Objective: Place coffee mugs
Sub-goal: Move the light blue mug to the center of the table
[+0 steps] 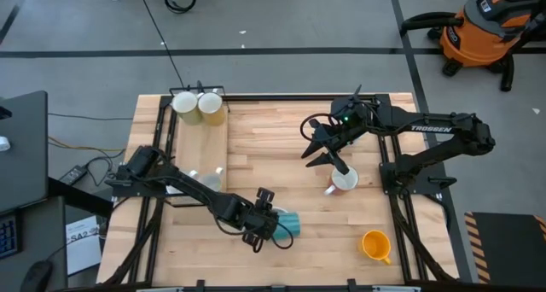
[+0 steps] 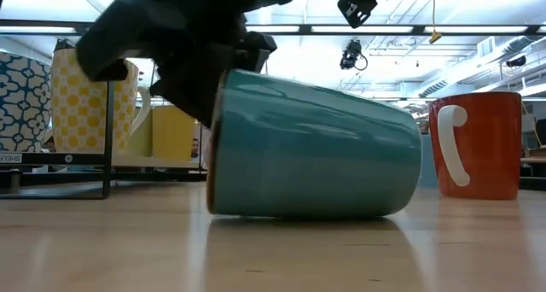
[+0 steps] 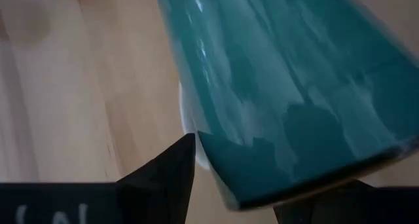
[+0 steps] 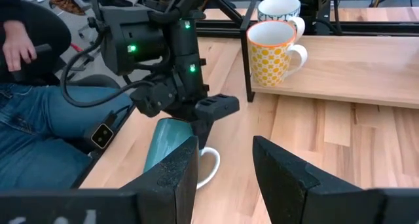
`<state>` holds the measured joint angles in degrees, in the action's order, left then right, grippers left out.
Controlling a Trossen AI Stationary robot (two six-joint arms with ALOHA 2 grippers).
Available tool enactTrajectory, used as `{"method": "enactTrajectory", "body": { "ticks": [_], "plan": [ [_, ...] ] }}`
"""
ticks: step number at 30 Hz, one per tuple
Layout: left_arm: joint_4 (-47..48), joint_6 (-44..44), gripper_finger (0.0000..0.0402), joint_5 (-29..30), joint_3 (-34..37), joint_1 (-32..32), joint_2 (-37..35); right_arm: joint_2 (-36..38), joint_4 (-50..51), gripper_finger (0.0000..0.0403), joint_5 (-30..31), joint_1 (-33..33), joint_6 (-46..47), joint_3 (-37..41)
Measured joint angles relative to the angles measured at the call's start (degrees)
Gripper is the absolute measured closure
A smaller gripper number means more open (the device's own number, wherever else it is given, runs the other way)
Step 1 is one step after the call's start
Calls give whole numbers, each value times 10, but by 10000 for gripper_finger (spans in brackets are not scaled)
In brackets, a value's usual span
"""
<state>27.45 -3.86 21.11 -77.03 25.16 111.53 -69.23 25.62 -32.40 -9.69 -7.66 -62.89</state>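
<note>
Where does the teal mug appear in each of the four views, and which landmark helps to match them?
High view: teal mug lies at bottom centre, at the left gripper.
Low view: on its side, filling the centre.
Left wrist view: fills the upper right.
Right wrist view: lower left.
Shared landmark: the left gripper on its rim.

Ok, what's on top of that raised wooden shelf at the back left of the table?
Four mugs stand upright on the raised shelf: a yellow patterned mug in front and a blue-and-white patterned mug behind it, mostly covered, and two more at the back end. What is inside them cannot be seen.
</note>
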Motion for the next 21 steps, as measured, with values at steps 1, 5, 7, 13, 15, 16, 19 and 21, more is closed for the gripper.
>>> {"method": "enactTrajectory", "body": {
  "ticks": [1,5,7,13,15,16,19,21],
  "plan": [
    [-7,0,230,0,0,-3,0,0,0,252,0,0,0,0],
    [-20,2,241,0,0,-11,0,0,0,252,0,0,0,0],
    [-23,2,260,1,0,-13,0,0,0,252,0,0,0,0],
    [-29,2,342,5,0,-13,-3,0,0,252,3,0,0,0],
    [-35,3,367,5,-1,-13,-3,0,0,252,12,0,0,0],
    [-36,4,371,2,-2,-14,-4,0,0,252,16,0,0,0],
    [-34,4,371,3,-2,-14,-4,0,0,252,31,0,0,0],
    [-31,-2,371,-1,-2,-15,-7,0,0,252,34,0,0,0]
  ]
}}
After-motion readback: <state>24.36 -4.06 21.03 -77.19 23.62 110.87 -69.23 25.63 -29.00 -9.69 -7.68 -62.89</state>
